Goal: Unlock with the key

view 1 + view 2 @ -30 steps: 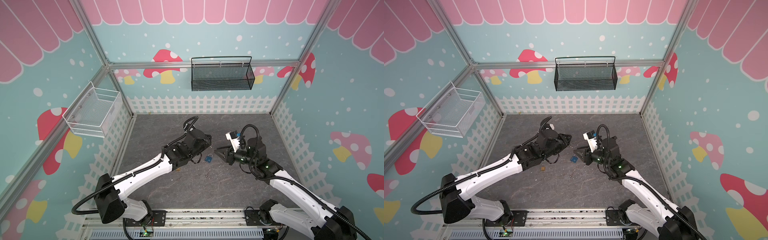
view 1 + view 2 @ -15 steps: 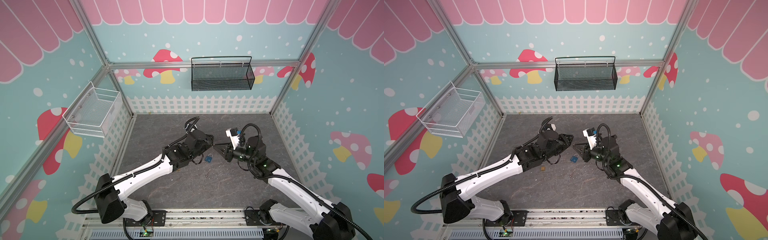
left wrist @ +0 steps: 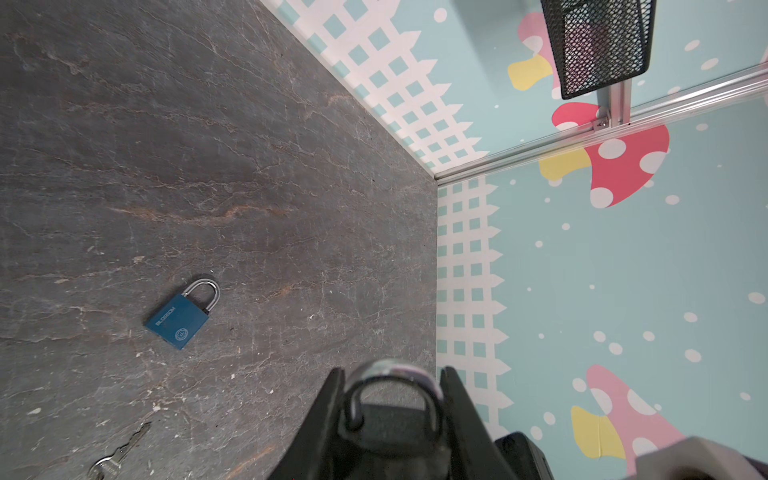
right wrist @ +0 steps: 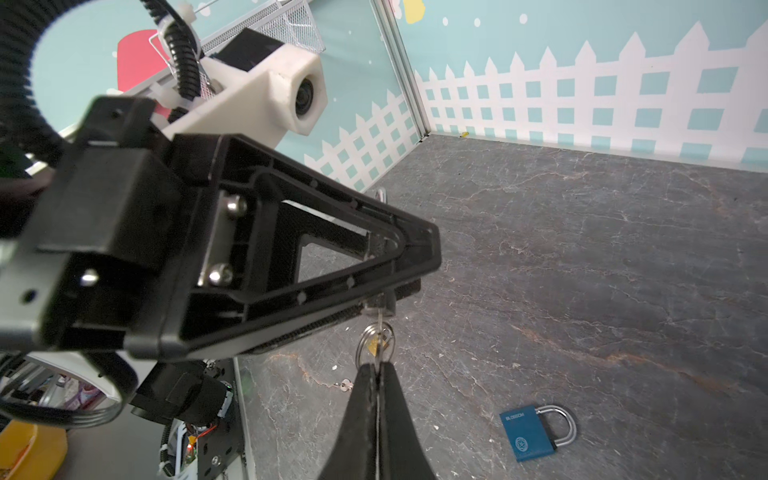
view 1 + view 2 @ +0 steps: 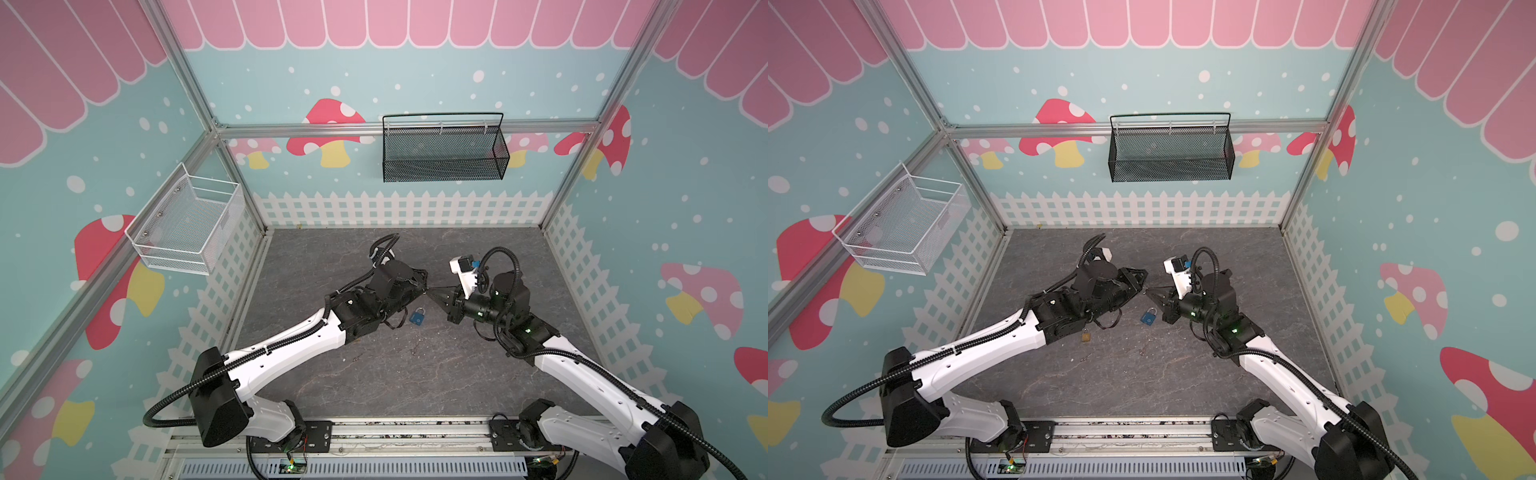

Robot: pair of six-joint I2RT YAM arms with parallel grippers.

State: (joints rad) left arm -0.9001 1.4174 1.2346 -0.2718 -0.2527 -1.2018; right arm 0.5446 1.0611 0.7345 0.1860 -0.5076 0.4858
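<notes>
Two hands faced off centre-frame: our left hand (image 3: 392, 376) clamped the dark, steel-shackled padlock (image 3: 390, 424) steady so our right hand (image 4: 377, 374), pinched shut on the thin silver key (image 4: 380, 323), could turn it.

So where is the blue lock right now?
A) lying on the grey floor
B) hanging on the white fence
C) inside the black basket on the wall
A: the blue lock lies flat on the grey floor, and nothing is holding it.
</notes>
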